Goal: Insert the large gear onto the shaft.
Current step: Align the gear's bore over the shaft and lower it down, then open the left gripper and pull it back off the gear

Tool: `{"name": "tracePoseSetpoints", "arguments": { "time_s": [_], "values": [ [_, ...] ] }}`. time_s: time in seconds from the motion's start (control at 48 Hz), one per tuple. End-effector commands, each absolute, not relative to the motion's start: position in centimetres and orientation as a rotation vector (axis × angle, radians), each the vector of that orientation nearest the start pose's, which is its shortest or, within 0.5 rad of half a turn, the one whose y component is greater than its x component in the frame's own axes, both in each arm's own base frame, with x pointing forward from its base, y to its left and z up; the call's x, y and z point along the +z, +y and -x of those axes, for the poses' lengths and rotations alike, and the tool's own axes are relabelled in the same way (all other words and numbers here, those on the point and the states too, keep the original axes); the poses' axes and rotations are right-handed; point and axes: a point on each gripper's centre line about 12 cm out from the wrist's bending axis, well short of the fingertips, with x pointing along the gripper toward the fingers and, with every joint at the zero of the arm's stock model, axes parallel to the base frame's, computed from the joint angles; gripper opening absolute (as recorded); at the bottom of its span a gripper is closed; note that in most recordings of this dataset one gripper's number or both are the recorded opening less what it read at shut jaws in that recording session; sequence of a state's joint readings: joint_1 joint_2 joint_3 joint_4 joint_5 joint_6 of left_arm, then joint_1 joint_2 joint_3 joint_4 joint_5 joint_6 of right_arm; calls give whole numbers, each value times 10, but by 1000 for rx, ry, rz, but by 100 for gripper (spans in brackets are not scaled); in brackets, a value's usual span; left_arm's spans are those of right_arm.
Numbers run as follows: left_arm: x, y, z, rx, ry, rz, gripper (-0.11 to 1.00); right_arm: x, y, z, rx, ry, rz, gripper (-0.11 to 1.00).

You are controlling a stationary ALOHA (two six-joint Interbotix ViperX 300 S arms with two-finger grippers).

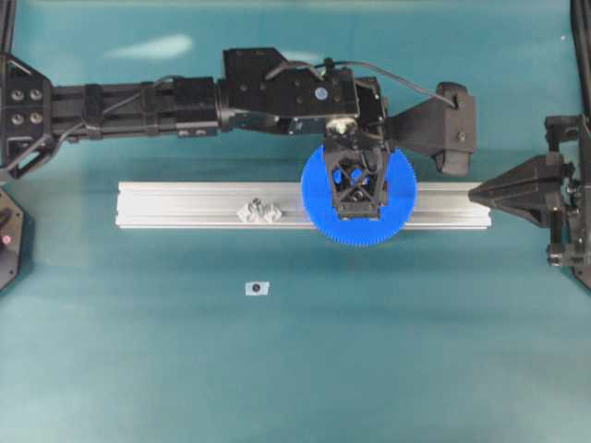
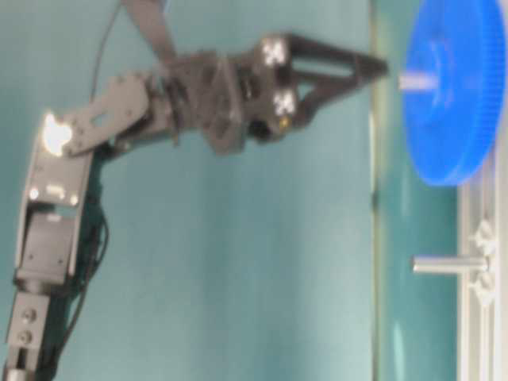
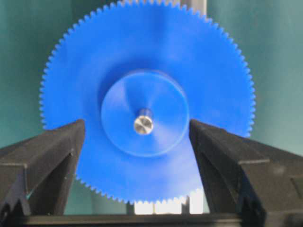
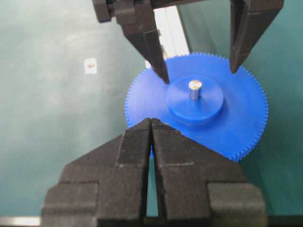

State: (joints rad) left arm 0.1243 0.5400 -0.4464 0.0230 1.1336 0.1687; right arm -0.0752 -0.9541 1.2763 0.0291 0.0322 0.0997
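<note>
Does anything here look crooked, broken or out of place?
Nothing stands out. The large gear sits flat on the rail with the shaft poking through its hub. The left hand is open above the hub; the right hand is shut, empty.

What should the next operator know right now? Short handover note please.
Left hand: open, fingers above the pin's top, clear of the gear's hub, not gripping.
Right hand: shut, empty, at the rail's end beside the gear.
Big blue gear: on the rail, with the pin poking up through its centre hole.
Spare pin: bare.
Done: gear on pin.
Left: confirm it sits fully down, pull both arms back.
</note>
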Motion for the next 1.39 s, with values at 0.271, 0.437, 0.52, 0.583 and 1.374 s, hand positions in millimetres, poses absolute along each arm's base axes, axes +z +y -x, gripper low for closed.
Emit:
{"name": "tracePoseSetpoints", "arguments": {
  "time_s": [0.271, 0.437, 0.52, 0.583, 1.374],
  "values": [
    [242, 68, -539, 20, 1174, -104, 84, 219, -14, -187, -98, 333, -148, 7],
    [242, 68, -539, 20, 1174, -104, 84, 219, -14, -187, -98, 333, -148, 7],
    [241, 68, -539, 20, 1177, -104, 84, 219, -14, -187, -98, 333, -148, 7],
    [242, 68, -539, 20, 1174, -104, 84, 218, -14, -187, -98, 335, -148, 7],
    [275, 35, -516, 15, 1110, -78, 84, 217, -14, -186, -98, 336, -148, 7]
  ]
}}
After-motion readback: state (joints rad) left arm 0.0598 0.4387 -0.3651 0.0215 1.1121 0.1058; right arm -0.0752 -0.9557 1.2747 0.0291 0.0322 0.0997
